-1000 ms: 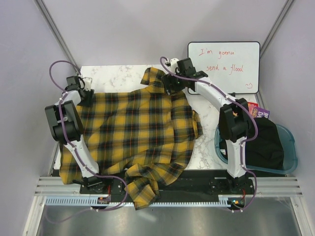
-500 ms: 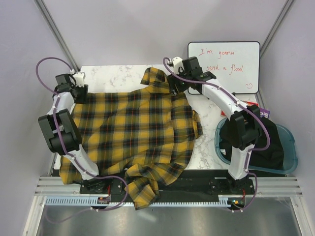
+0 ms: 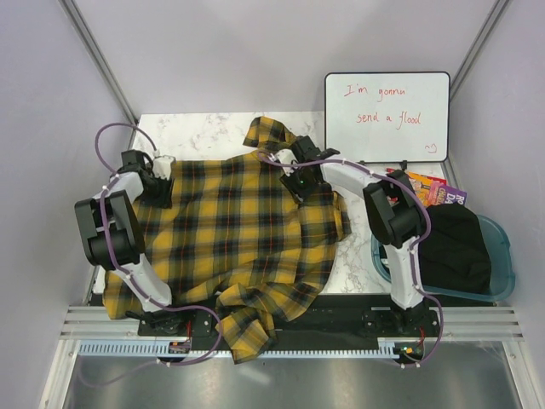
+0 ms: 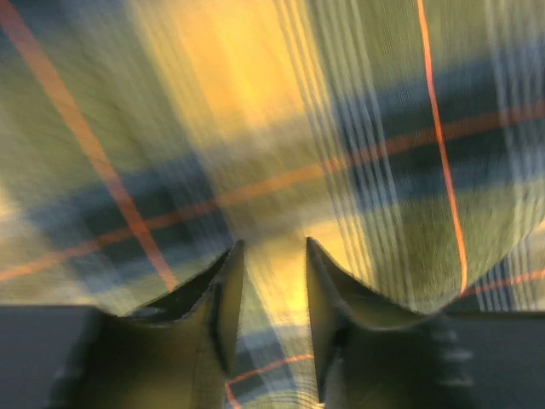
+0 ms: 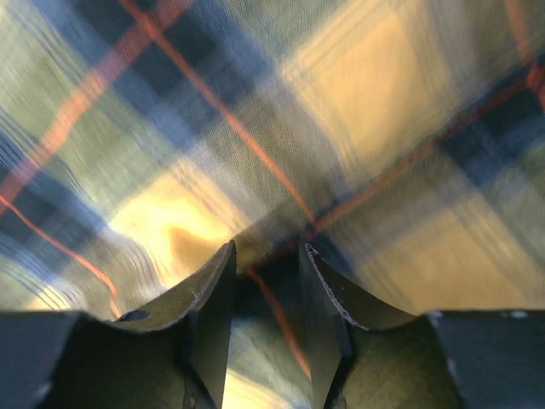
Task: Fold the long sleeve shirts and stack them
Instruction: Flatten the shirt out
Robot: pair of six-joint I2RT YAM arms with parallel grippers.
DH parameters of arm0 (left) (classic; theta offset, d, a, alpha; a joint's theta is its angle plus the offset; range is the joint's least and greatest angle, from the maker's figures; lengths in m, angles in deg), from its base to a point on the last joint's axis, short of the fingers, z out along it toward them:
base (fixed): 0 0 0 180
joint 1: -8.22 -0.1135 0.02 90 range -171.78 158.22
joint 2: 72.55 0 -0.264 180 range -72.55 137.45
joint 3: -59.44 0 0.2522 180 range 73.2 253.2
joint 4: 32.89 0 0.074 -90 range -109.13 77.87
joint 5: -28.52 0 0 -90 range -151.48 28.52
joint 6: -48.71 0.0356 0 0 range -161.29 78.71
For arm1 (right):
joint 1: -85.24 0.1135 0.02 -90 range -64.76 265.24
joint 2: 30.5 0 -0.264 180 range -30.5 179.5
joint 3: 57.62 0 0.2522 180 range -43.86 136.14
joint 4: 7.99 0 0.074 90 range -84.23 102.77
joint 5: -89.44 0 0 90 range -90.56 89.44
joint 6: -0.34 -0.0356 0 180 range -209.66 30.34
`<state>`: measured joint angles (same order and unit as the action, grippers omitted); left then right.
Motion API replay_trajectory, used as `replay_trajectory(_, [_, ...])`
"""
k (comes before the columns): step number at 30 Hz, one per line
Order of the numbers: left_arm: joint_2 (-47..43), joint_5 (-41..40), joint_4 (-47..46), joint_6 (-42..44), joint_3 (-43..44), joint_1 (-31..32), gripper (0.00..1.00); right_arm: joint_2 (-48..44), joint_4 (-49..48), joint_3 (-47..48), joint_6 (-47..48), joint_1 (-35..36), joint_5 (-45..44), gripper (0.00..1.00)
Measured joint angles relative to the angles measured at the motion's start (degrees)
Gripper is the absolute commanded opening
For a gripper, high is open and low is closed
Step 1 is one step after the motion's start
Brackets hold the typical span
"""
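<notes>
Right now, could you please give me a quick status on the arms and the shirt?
Left fingers, right fingers: fabric between, grip unclear. Plaid shirt spread flat, unfolded, sleeve bunched at near edge. Nothing else on it.

Both arms reach forward over the shirt, wrists tipped down.
The left arm bows outward at the elbow, with the left gripper low at the far left. The right arm folds inward, putting the right gripper near the middle. Each pair of fingers stands a narrow gap apart with cloth between; whether either gripper pinches it is unclear.
</notes>
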<state>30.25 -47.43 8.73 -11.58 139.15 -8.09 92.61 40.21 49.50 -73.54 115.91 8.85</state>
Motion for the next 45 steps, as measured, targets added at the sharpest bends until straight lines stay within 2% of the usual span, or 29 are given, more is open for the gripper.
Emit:
replay_trajectory(1, [0.0,0.0,0.3,0.5,-1.2,0.1,0.32,-0.7,0.0,-1.2,0.6,-0.3,-0.1,0.43])
replay_trajectory(4, [-1.8,0.0,0.1,2.6,-4.5,0.7,0.17,-3.8,-0.4,-6.4,2.5,-1.4,-0.3,0.42])
replay_trajectory(5, [-3.0,0.0,0.6,3.3,-6.1,1.0,0.09,-4.9,0.0,-7.8,3.0,-1.8,-0.4,0.42])
replay_trajectory(8, [-6.4,0.2,3.3,6.1,-9.8,2.1,0.04,-7.9,2.2,-11.8,5.3,-3.3,-0.3,0.42])
replay_trajectory(10, [-7.6,1.1,7.3,8.3,-10.6,2.4,0.15,-8.5,4.7,-12.3,7.0,-4.3,0.0,0.43])
replay_trajectory(11, [-7.7,1.8,9.9,9.3,-10.4,2.4,0.30,-8.6,5.6,-12.3,7.8,-4.6,0.2,0.44])
replay_trajectory(14, [-7.7,5.2,17.6,11.1,-6.3,0.4,0.51,-8.6,9.3,-10.4,9.6,-5.0,0.7,0.46])
replay_trajectory(17, [-6.1,8.5,20.1,11.0,5.0,-1.2,0.55,-8.3,12.2,-5.0,10.3,-5.1,2.3,0.46])
replay_trajectory(21, [4.3,11.9,17.6,9.9,28.1,-1.9,0.58,-6.1,12.9,6.1,10.0,-4.6,5.0,0.47])
replay_trajectory(23, [10.2,12.3,16.0,9.2,36.1,-1.9,0.61,-4.8,12.6,10.4,9.3,-4.2,6.4,0.48])
replay_trajectory(27, [19.5,12.4,15.5,8.0,43.5,-1.9,0.64,-0.9,12.6,17.1,7.2,-3.4,9.0,0.48])
replay_trajectory(34, [27.9,10.3,17.6,5.2,44.1,-1.8,0.68,4.2,12.4,22.7,4.5,-2.2,11.4,0.51])
replay_trajectory(35, [28.3,9.9,17.9,4.8,44.1,-1.8,0.66,4.2,12.4,22.7,4.2,-2.1,11.6,0.51])
replay_trajectory(36, [28.5,9.8,18.2,4.7,44.1,-1.8,0.53,4.2,12.4,22.7,4.0,-2.0,11.8,0.51])
replay_trajectory(38, [28.7,9.6,18.8,4.2,44.1,-1.8,0.40,4.2,12.3,22.7,3.6,-1.9,12.3,0.51])
replay_trajectory(39, [28.8,9.6,19.0,3.8,44.1,-1.8,0.27,4.2,12.3,22.7,3.5,-1.9,12.6,0.51])
replay_trajectory(41, [28.7,10.6,19.3,3.6,43.7,-1.8,0.13,4.2,12.3,22.7,3.1,-1.9,13.0,0.50])
replay_trajectory(42, [28.5,11.5,19.3,3.5,43.2,-1.8,0.02,4.2,12.3,22.8,3.1,-1.9,13.2,0.50])
replay_trajectory(45, [26.1,14.8,19.4,3.5,39.7,-1.9,0.02,4.2,12.3,22.8,2.7,-1.9,13.6,0.50])
